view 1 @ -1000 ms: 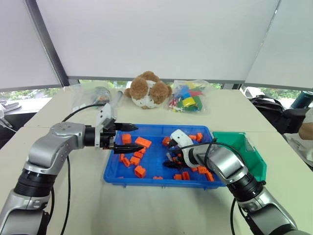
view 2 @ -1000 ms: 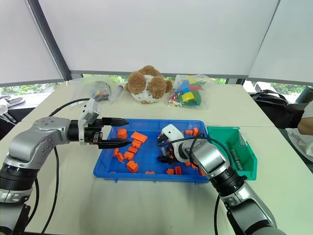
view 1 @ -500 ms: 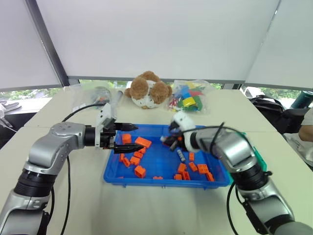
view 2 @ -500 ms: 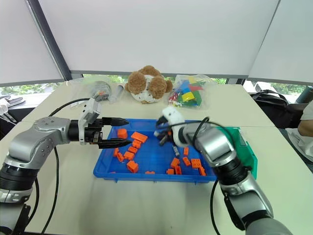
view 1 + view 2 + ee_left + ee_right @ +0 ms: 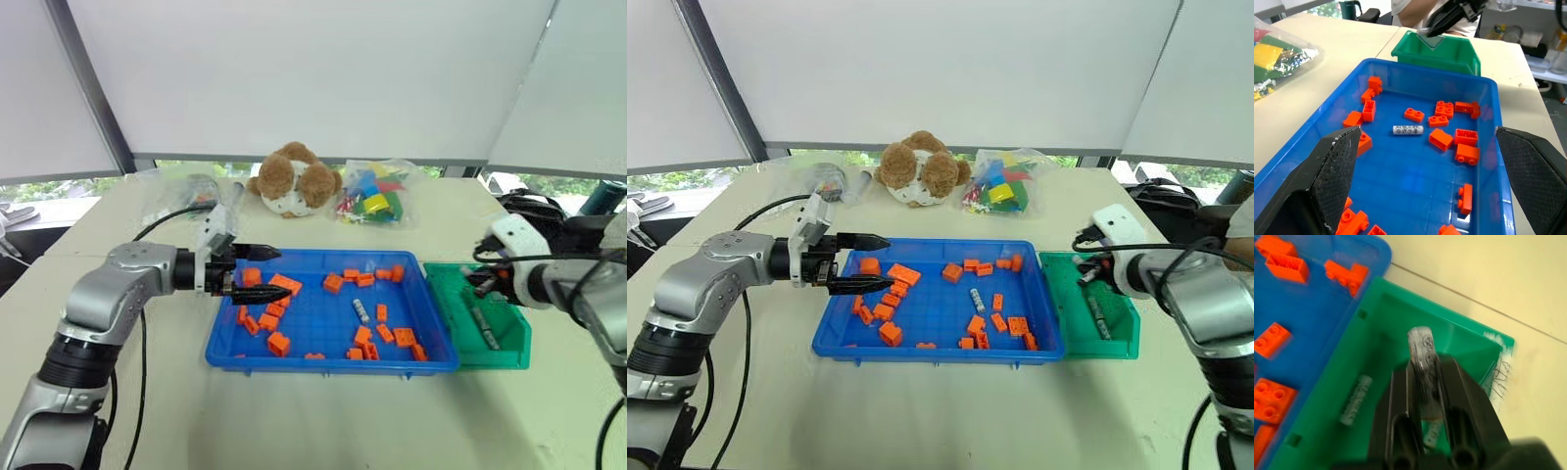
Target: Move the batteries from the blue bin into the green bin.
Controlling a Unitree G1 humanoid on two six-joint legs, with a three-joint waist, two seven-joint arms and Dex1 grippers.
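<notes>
Batteries are the job here, and the biggest change is on the right: a second ago the right arm was bent low over the blue bin (image 5: 294, 343) among the orange bricks (image 5: 279, 342); now it has swung out to 3 o'clock of that tray and hangs over the green bin (image 5: 509, 338).

The right gripper (image 5: 1426, 382) has its jaws clamped on one battery (image 5: 1421, 352), which sticks out past the fingertips and points down into the green bin. So one battery has left the tray but is not yet delivered; I judge that the next step is simply to release it.

The left gripper (image 5: 257, 272) has not moved, jaws apart and empty, hovering over the tray's 9 o'clock edge.

The green bin already holds batteries: two grey cylinders lie on its floor, nearly end to end, and the right wrist view shows them (image 5: 1355, 400) beside the gripped one. The bin sits just beside the tray at 3 o'clock.

One battery (image 5: 360, 310) remains in the blue bin, lying near the middle, toward 3 o'clock, among bricks. It is the only one I can make out there, so the task looks nearly finished.
</notes>
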